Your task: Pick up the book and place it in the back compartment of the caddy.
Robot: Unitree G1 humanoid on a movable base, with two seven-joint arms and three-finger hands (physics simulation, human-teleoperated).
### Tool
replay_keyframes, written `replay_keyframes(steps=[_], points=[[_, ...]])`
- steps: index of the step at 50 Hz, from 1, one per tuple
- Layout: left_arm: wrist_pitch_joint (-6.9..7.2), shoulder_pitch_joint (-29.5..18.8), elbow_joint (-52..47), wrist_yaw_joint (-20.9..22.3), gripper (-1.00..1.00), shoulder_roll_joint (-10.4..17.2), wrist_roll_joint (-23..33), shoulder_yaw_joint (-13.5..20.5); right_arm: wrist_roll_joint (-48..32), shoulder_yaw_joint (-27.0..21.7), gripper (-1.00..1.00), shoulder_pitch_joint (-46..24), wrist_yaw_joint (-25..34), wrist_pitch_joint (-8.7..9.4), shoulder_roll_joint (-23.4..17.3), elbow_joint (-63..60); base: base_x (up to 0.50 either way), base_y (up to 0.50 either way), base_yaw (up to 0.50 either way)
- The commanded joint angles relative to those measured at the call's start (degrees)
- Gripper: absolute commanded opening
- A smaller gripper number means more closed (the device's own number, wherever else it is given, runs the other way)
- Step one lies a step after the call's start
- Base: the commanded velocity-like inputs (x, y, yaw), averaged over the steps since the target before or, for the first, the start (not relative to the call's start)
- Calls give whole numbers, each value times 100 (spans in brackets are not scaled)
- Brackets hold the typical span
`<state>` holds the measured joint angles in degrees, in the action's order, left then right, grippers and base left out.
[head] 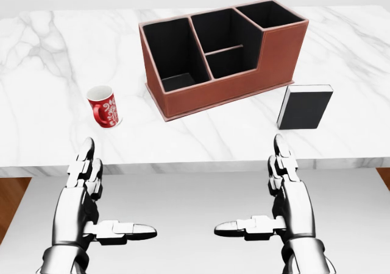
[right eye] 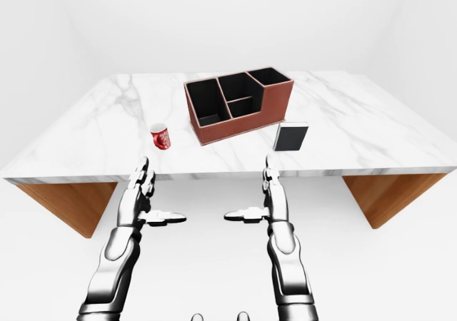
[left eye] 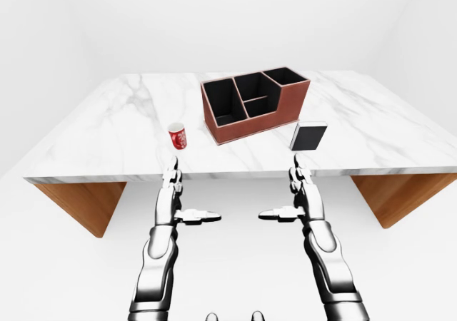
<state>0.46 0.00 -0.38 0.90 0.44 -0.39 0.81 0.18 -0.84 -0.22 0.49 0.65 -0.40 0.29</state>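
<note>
1. The book (head: 304, 107) stands upright on the marble counter (head: 49, 61), just right of the brown caddy (head: 225, 88) in the head view, near the counter's lower edge.
2. A red mug (head: 103, 106) sits left of the caddy, well apart.
3. The left robot hand (head: 91, 192) and right robot hand (head: 283, 192) hover below the counter edge, fingers spread, holding nothing.

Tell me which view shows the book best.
The head view: the book appears largest there, standing upright on the table just right of the caddy, with its dark cover and pale page edge clear. The left-eye and right-eye views show the whole book too, unblocked, but smaller and with less detail.
</note>
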Motion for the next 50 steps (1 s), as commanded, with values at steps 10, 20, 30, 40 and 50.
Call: replay_keyframes(steps=[10, 20, 30, 40, 50], points=[[454, 78, -1161, 240, 100, 113, -150, 222, -55, -142, 100, 96, 110, 435, -106, -844, 0, 0, 0], [454, 64, -1934, 348, 100, 163, -203, 360, -68, -248, 100, 193, 239, 435, -140, -1780, 0, 0, 0], [454, 18, -2039, 354, 100, 173, -253, 445, -55, -350, 100, 183, 324, 435, -158, -2097, 0, 0, 0], [454, -21, -2146, 365, 100, 194, -300, 506, -89, -366, 100, 193, 377, 435, -157, -2367, 0, 0, 0], [454, -38, -2152, 363, 100, 206, -317, 524, -44, -426, 100, 208, 496, 435, -182, -2532, 0, 0, 0]])
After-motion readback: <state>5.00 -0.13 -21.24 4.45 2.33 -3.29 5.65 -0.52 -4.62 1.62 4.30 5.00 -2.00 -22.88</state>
